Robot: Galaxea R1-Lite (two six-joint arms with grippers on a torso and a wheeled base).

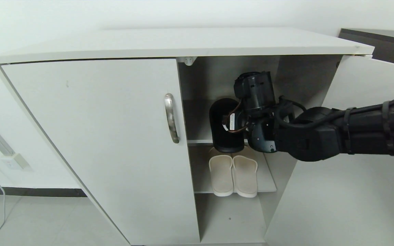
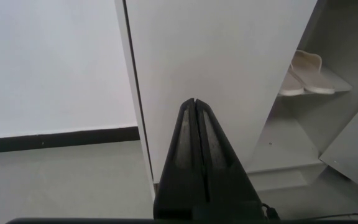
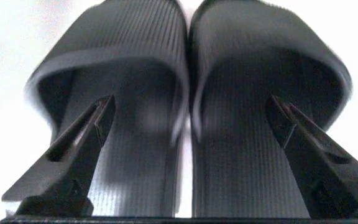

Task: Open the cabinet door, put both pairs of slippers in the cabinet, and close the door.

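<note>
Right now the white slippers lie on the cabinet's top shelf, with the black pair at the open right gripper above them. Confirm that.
Wrong shelf. The head view shows the white slippers on the lower shelf, not the top one. The black pair is at the open right gripper above them.

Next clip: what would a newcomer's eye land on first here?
The right gripper, inside the open side of the white cabinet, reaches with open jaws for the black slippers at the upper shelf's front edge. Just below, a pair of pale slippers lies side by side on the next shelf down.
</note>
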